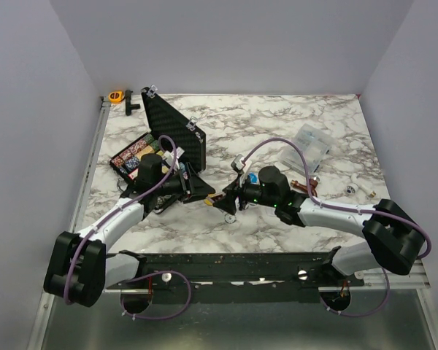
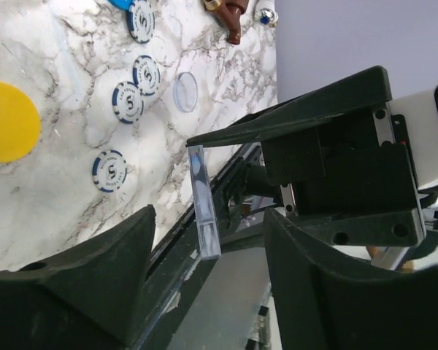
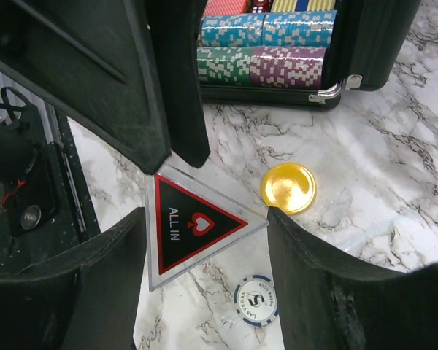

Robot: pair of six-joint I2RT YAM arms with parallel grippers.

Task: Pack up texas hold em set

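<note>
**Packing of the texas hold em set, judged approx. half done.** The case (image 1: 174,127) is standing open at the far-left corner of the desk (image 1: 292,117), lid up, w/ rows of chips (image 3: 266,55) already being housed in its tray. A triangular, clear-edged "ALL IN" plaque (image 3: 193,222) is being gripped across its width by the right tool (image 1: 223,200), near the desk's ctr & well short of the case. The left tool (image 2: 209,216) is being presented to the same plaque. Its jaws are standing apart, one on each side of the pane, w/ gaps showing in the left wrist view, so nothing is being held by it yet. A hand-over btwn the arms is judged to be the step in hand. Left to do: the plaque, a yellow disc (image 3: 288,187), several blue-and-white chips (image 2: 128,100) & a clear disc (image 2: 185,91) are not yet being stowed, the last three lying loose on the desk, and the lid is not yet being shut.
</note>
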